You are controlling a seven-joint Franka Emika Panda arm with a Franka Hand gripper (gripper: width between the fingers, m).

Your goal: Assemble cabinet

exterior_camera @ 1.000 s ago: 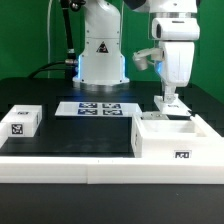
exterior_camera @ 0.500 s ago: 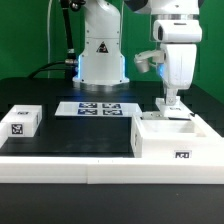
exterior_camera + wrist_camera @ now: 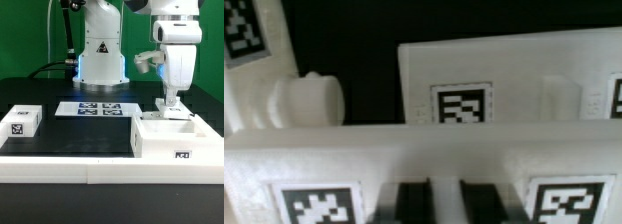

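Nearest the camera, the cabinet point(image 3: 160, 145) sat on the dark surface point(image 3: 80, 135) at the exterior view's right, open side up, with a tag point(image 3: 181, 155) on its front wall. The jaws held a separate white piece just behind it. They were nearly closed, pinching that piece. A small tagged block point(image 3: 20, 121) lay well apart at the exterior view's left, the marker board point(image 3: 98, 108) farther back, the arm's base point(image 3: 102, 55) beyond. To do this step well, I judged the jaws should descend squarely and slowly with the piece. Only the wrist view showed tagged white panels point(image 3: 491, 70) close up, blurred. Only the exterior view showed the whole layout.
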